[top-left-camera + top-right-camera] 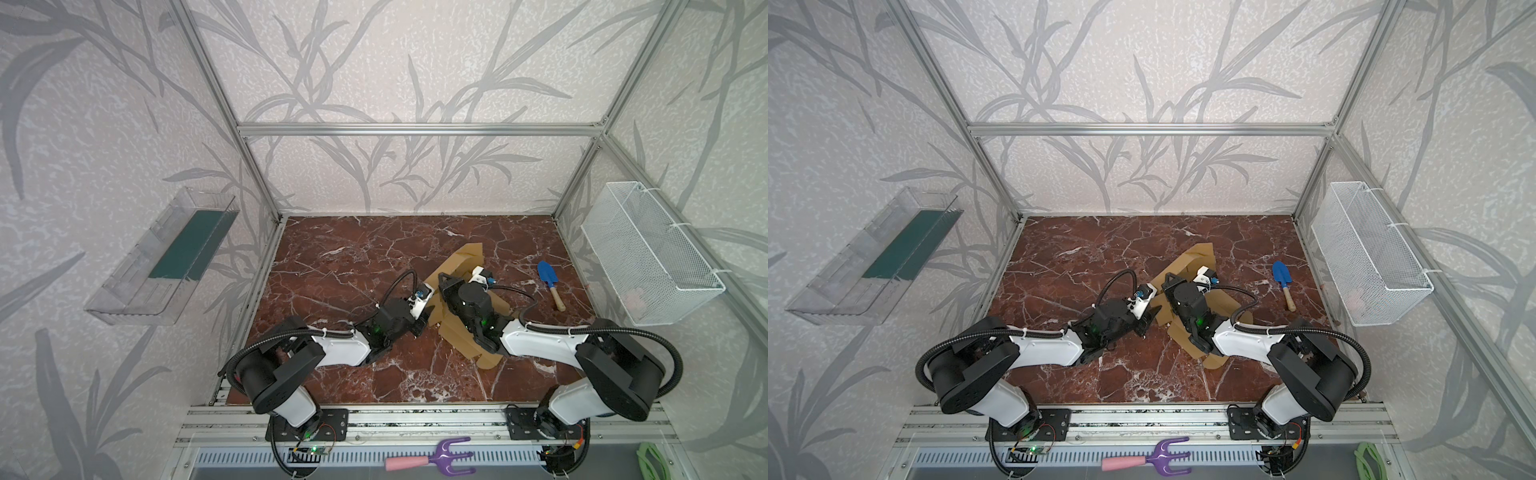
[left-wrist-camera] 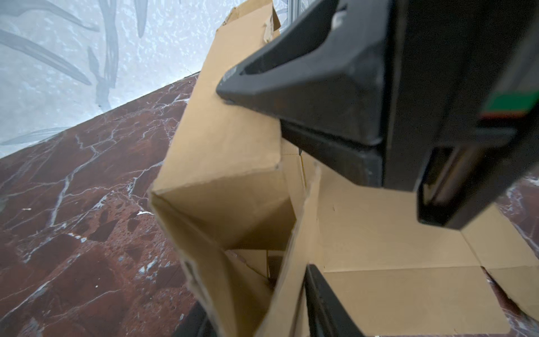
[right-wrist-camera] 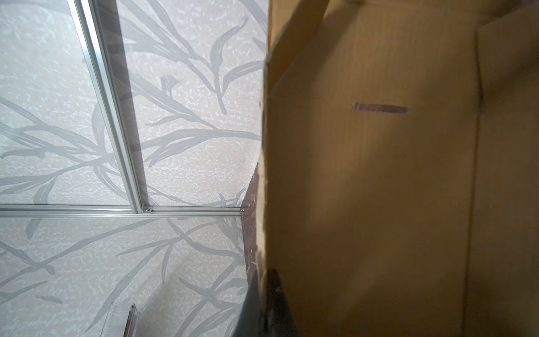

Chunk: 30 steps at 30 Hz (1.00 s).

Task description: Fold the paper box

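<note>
The paper box [image 1: 467, 255] [image 1: 1200, 253] is tan cardboard, partly folded, lying mid-table with some flaps raised and others flat. My left gripper [image 1: 422, 321] [image 1: 1144, 322] meets it from the left. In the left wrist view a raised double wall of the box [image 2: 227, 140] stands between my left gripper's [image 2: 262, 312] fingers [image 2: 326, 306], which press on both sides. My right gripper [image 1: 444, 279] [image 1: 1168, 279] reaches over the box from the right. In the right wrist view it [image 3: 264, 303] is shut on the thin edge of an upright panel [image 3: 379, 175] with a slot.
A blue trowel [image 1: 549, 282] lies on the red marble table [image 1: 332, 270] right of the box. A white wire basket [image 1: 648, 257] hangs on the right wall and a clear tray [image 1: 166, 257] on the left. A purple hand rake [image 1: 434, 459] rests on the front rail.
</note>
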Each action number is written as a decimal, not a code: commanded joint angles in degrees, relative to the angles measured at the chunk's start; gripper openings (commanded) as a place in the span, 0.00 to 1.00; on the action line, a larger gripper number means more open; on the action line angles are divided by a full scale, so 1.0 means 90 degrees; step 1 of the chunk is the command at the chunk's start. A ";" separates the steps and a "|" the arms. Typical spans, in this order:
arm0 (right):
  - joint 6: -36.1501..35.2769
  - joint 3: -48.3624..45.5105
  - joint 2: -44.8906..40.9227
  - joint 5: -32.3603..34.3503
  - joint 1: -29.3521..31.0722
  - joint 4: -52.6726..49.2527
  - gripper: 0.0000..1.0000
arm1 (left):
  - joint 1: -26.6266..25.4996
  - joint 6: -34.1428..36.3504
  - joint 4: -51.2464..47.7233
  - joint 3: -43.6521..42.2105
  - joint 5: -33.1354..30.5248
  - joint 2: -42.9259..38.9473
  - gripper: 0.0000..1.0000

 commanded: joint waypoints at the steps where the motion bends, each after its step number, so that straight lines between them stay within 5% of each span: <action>1: -0.0010 -0.0082 -0.0287 0.0147 0.0111 -0.0076 0.00 | -0.0113 0.0276 0.0462 0.0160 -0.0670 0.0156 0.43; 13: 0.0105 -0.0122 -0.0383 0.0290 0.0249 -0.0181 0.00 | -0.0273 0.0283 0.1352 0.0070 -0.1221 0.0535 0.43; 30: 0.0321 -0.0051 -0.0407 0.0727 0.0550 -0.0607 0.00 | -0.0774 0.0819 0.3389 0.0198 -0.3006 0.1287 0.44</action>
